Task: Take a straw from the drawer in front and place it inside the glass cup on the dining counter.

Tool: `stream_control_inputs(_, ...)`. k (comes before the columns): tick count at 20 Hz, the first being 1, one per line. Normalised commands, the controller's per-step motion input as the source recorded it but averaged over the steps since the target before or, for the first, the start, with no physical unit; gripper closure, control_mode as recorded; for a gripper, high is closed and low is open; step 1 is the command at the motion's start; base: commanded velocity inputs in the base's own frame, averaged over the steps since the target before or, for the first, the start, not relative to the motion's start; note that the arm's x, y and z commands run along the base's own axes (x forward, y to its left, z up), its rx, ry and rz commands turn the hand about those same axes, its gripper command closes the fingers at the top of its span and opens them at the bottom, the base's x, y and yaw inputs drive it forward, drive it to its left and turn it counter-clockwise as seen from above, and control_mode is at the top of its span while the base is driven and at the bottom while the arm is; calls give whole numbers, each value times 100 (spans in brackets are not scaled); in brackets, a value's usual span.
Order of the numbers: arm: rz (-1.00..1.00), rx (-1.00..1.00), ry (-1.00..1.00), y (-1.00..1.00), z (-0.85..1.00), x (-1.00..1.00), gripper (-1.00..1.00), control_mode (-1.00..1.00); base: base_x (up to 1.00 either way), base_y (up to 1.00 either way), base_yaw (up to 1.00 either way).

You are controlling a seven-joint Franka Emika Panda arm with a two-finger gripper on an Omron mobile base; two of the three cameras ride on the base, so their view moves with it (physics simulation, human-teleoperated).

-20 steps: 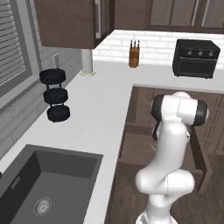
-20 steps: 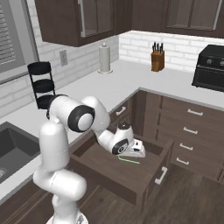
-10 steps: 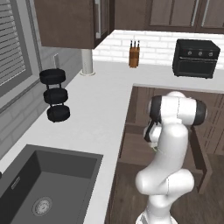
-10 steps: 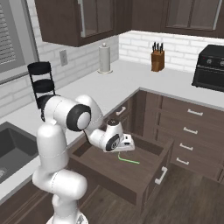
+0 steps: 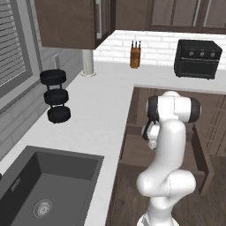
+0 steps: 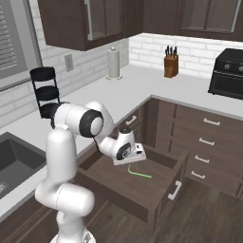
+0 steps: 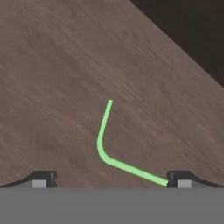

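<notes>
I've got the white arm's two-finger gripper (image 6: 137, 158) down inside the wide, shallow dark-brown wooden drawer (image 6: 156, 201), which stands pulled out below the light-grey table w/ the sink. Gripper fingers are spread wide, nothing between them.

The straw (image 7: 114, 146), a thin light-green stick, lies flat on the drawer's wood floor. In the hand view it isn't straight: it runs down from its far tip, curves, then trails off toward one dark fingertip (image 7: 179, 178), its near end just beside that tip. In the right base view the straw (image 6: 139, 172) lies on the drawer floor just in front of and below the gripper, apart from it.

Step in hand, as I judge it: approach for the pick, not yet gripped. Glass cup and dining counter come later, so the task looks early on.

Next move, imo: shift the gripper sideways so the straw sits centred between the fingers, not under one tip. Roll the wrist so the fingers close across a straight stretch rather than the bend, then go down until the tips nearly touch the wood, then close. It's thin and lying flat, so it could slip out or get pushed along the floor if I come down off-centre.
</notes>
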Motion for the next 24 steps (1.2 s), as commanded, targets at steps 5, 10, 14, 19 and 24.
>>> stream_control_inputs(5,12,0,7,0,-41,10,-100,-100,0,0,0)
stream_control_inputs(10,5,0,1,0,-29,0,-100,-100,0,0,0)
stream_control_inputs(14,3,0,0,0,-21,0,-100,-100,0,0,0)
stream_control_inputs(19,1,0,0,0,-24,0,-100,-100,0,0,0)
stream_control_inputs(24,2,0,0,-3,-28,0,-100,-100,0,0,0)
